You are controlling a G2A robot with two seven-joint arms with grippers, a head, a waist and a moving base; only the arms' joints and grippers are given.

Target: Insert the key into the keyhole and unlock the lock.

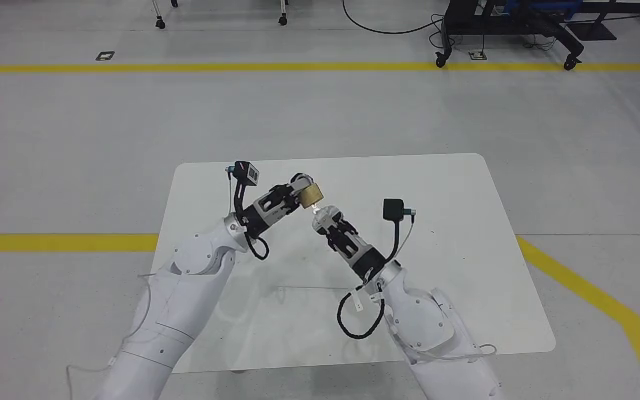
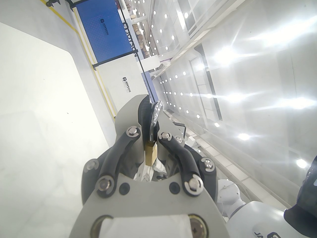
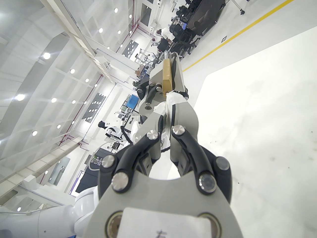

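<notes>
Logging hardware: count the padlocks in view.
1: a brass padlock, held above the white table in the left gripper; the right gripper holds a taped key at its base.

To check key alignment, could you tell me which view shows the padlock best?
Right wrist view: the padlock stands clear, edge-on. Top view shows it tiny; left wrist view, half hidden in the left tool.

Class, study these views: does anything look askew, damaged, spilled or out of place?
Nothing stands out. The left gripper holds the brass padlock by its silver shackle over the white table; the right gripper holds a white-wrapped key at its base. Faint dark specks mark the table.
</notes>
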